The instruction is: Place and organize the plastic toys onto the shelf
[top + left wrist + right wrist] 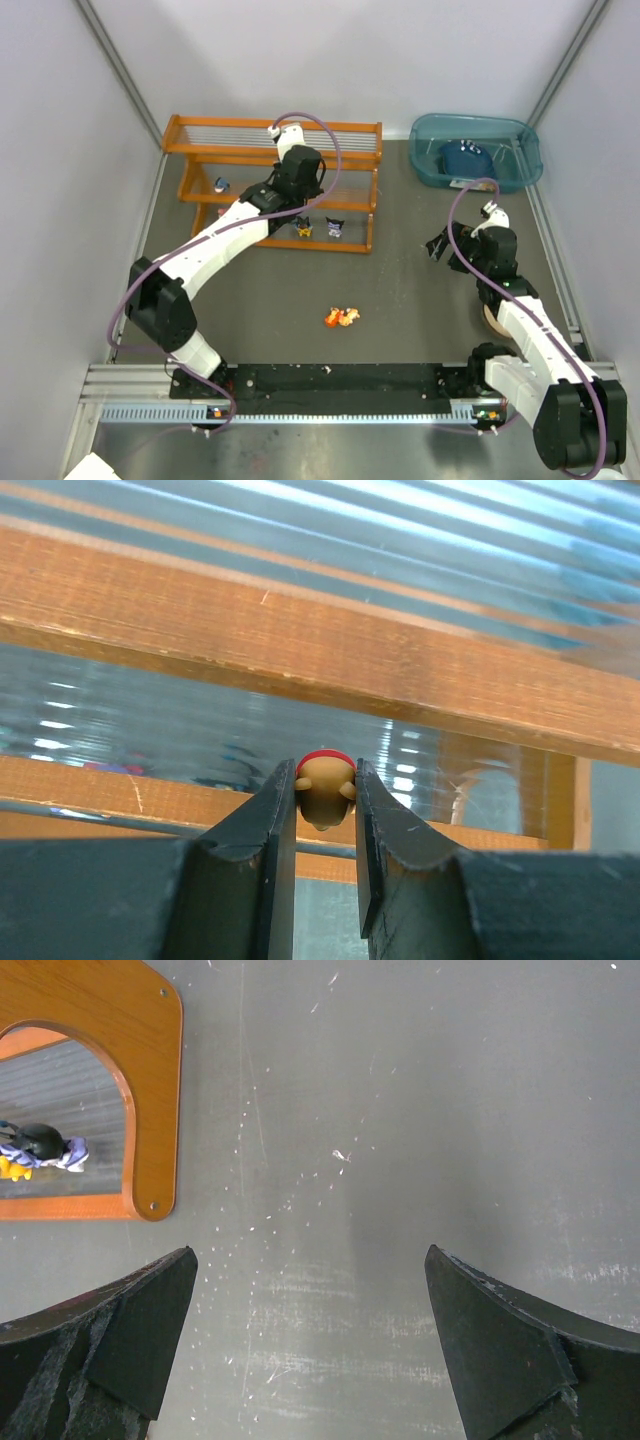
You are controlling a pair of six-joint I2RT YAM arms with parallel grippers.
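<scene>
The orange-framed shelf (196, 147) stands at the back left. My left gripper (296, 203) is at its middle tier, shut on a small brown toy with a red cap (325, 785), with the shelf's wooden rail (300, 650) just behind. A blue toy (222, 184) sits on the middle tier and two dark toys (303, 229) (334, 227) on the lowest. Orange toys (342, 317) lie on the table in front. My right gripper (438, 246) (310, 1260) is open and empty above bare table, right of the shelf's end panel (150, 1080), with a black and purple toy (40, 1145) showing through it.
A teal bin (520, 135) with a dark blue item (463, 157) stands at the back right. A tan round object (492, 320) lies beside the right arm. White walls close in the table on both sides and at the back.
</scene>
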